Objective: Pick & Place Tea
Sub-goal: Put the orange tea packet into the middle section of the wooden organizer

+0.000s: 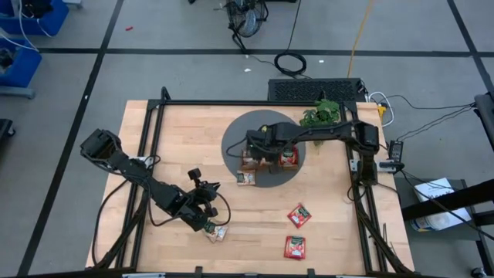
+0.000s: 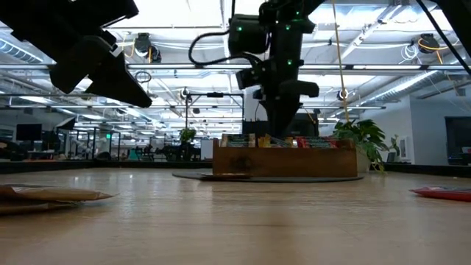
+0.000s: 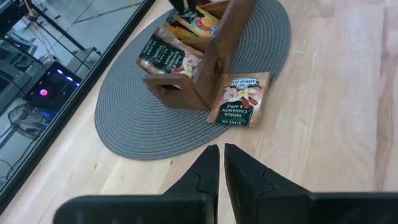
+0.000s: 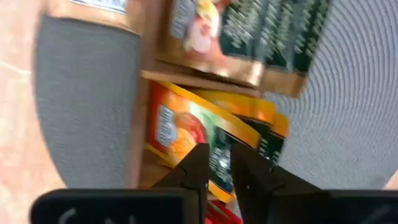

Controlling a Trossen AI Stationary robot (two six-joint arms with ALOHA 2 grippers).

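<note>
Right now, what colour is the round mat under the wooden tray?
Grey, woven in rings: the mat, clearest in the left wrist view.

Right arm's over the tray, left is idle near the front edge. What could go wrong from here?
1. The right hand hangs low over the brown wooden three-compartment tray, right above an orange-yellow tea sachet; dropping further could jam it against a divider or crumple the packed sachets.
2. A beige vanilla-cinnamon sachet lies flat beside the tray's outer wall on the grey round woven mat; nudging the tray may shift it.
3. The left hand sits beside a beige sachet near the table's front edge; a careless sweep might push it off.
</note>
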